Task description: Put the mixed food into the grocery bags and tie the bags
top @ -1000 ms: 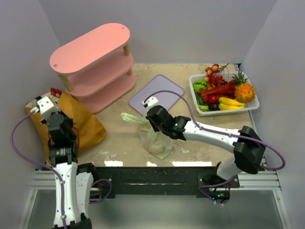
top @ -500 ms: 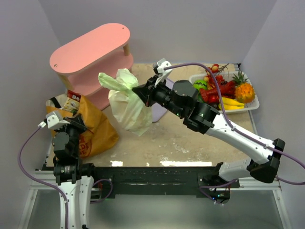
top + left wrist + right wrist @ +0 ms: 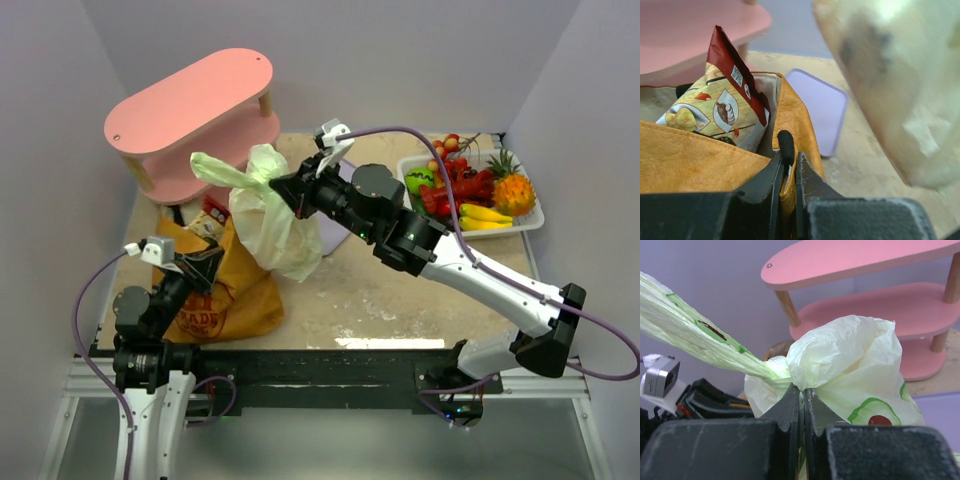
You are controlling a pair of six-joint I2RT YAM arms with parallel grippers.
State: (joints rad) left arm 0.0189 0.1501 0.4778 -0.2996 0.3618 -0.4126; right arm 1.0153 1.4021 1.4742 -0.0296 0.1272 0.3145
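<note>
My right gripper (image 3: pixel 288 187) is shut on the gathered neck of the pale-green plastic bag (image 3: pixel 272 222) and holds it in the air, its body hanging full; the neck shows in the right wrist view (image 3: pixel 840 352). My left gripper (image 3: pixel 200 262) is shut on the rim of the brown paper bag (image 3: pixel 225 300), which stands at the near left; the pinched rim shows in the left wrist view (image 3: pixel 790 150). A red-and-yellow snack packet (image 3: pixel 720 107) sticks out of the paper bag's open mouth. The lifted plastic bag (image 3: pixel 895 85) hangs blurred at the right of that view.
A pink three-tier shelf (image 3: pixel 195 125) stands at the back left. A lilac cutting mat (image 3: pixel 340 215) lies mid-table under the right arm. A white tray (image 3: pixel 415 205) of toy fruit sits at the back right.
The right gripper lifted the plastic bag from the table and carried it up and left. The left gripper pulled the paper bag upright and toward the near right.
</note>
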